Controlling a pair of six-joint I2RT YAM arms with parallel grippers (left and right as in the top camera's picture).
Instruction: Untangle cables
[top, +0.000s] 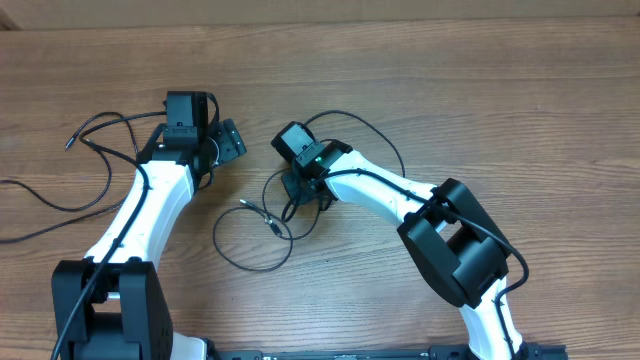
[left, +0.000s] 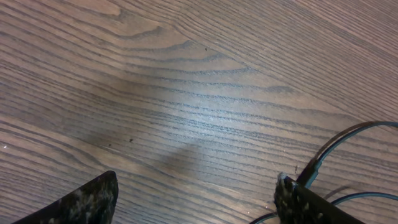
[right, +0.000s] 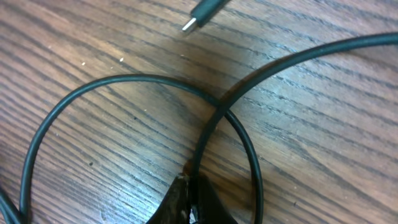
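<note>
Though slack, cable (right: 281, 65) in right pincer (right: 190, 188)

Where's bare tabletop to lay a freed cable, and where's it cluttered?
Crowded: between the left hand and right hand, where thin black cables loop and cross; more trail toward the left edge. Free: the far strip of the brown wooden table beyond both hands, and its right side past the right arm.

White-shelled arms (top: 150, 205) with black joints (top: 455, 245), scuffed black fingers (left: 84, 202).
</note>
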